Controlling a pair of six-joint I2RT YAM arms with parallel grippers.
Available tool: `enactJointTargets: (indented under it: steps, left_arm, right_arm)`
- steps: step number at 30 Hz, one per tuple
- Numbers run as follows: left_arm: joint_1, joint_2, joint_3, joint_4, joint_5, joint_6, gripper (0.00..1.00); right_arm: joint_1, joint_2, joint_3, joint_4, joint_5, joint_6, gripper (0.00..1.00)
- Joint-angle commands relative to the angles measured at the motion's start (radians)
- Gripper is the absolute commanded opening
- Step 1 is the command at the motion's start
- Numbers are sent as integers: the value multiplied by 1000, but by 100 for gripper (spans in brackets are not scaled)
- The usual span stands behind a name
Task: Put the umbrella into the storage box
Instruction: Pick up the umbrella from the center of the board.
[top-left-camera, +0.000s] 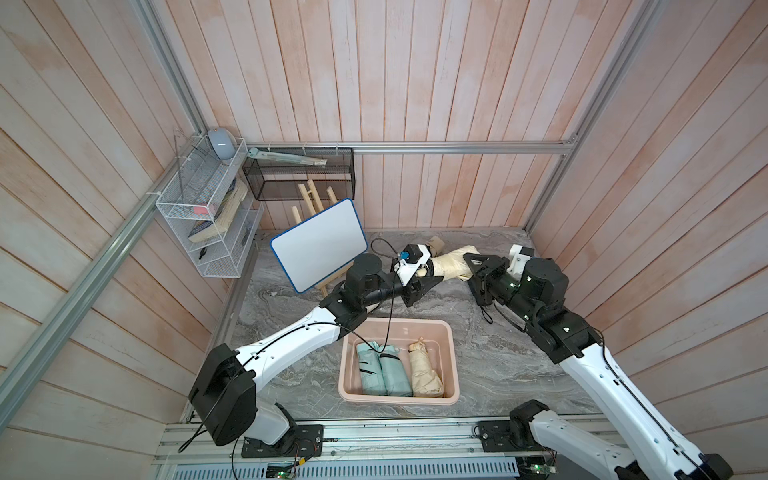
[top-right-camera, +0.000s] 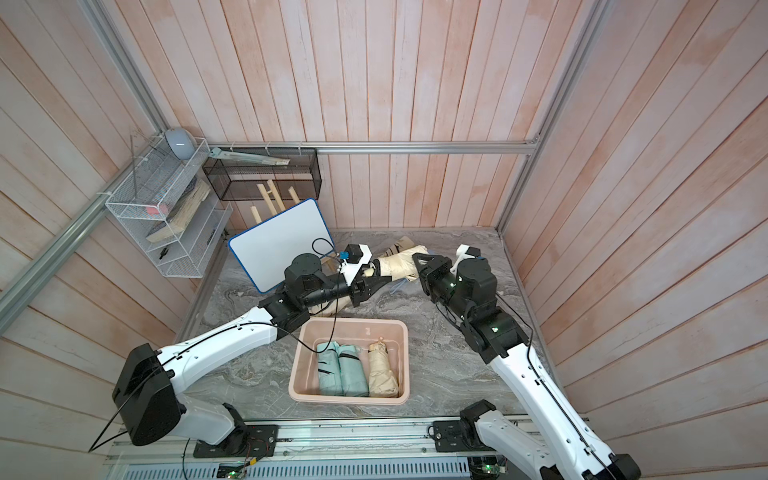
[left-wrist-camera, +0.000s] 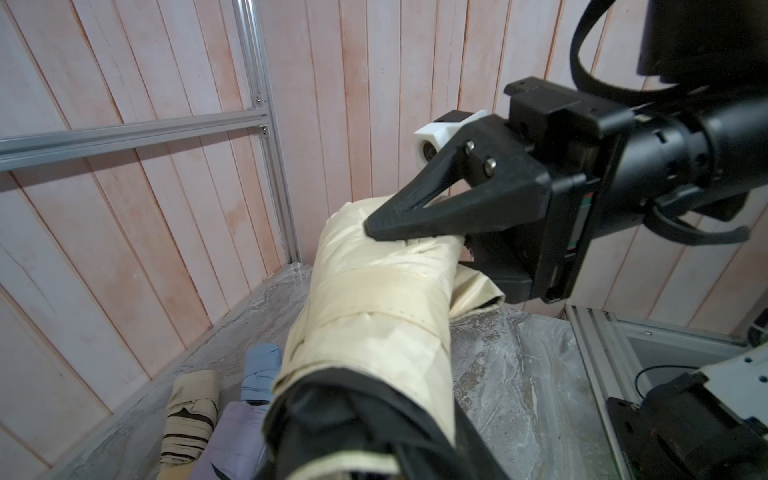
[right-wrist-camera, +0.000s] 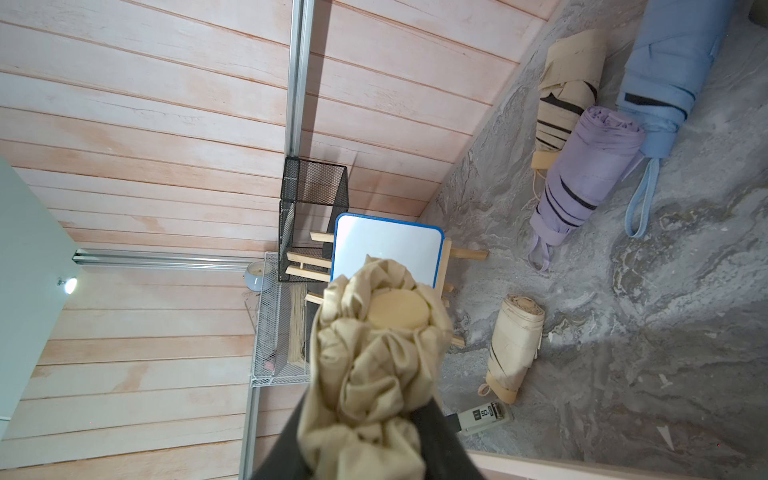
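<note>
A folded cream umbrella (top-left-camera: 451, 264) hangs level above the back of the table, stretched between both arms. My left gripper (top-left-camera: 430, 280) is shut on its handle end; in the left wrist view the black fingers (left-wrist-camera: 316, 419) wrap that end. My right gripper (top-left-camera: 471, 262) is opening at the other end, with one finger (left-wrist-camera: 415, 216) pressed on the cream fabric. In the right wrist view the bunched fabric (right-wrist-camera: 374, 357) fills the gap between the jaws. The pale pink storage box (top-left-camera: 399, 322) sits near the table's front and holds two mint umbrellas and a beige one.
Loose folded umbrellas lie at the back of the table: a beige striped one (right-wrist-camera: 569, 83), a lilac one (right-wrist-camera: 582, 174), a blue one (right-wrist-camera: 665, 75) and a cream one (right-wrist-camera: 515, 345). A whiteboard on an easel (top-left-camera: 320, 245), a black mesh basket (top-left-camera: 299, 174) and a white wire rack (top-left-camera: 203, 216) stand at the back left.
</note>
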Motion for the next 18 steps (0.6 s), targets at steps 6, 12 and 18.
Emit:
enactJointTargets:
  steps: [6,12,18]
  left_arm:
    - [3,-46,32,-80,9,-27,0]
    - [49,-64,83,-241,47,-137,0]
    - [131,-106,86,-346,144,-287,0]
  right_arm:
    - [6,-4,77,-10,67,-135,81]
    - [8,30,215,-233,211,-586,85]
    - [11,27,227,-290,230,-1143,84]
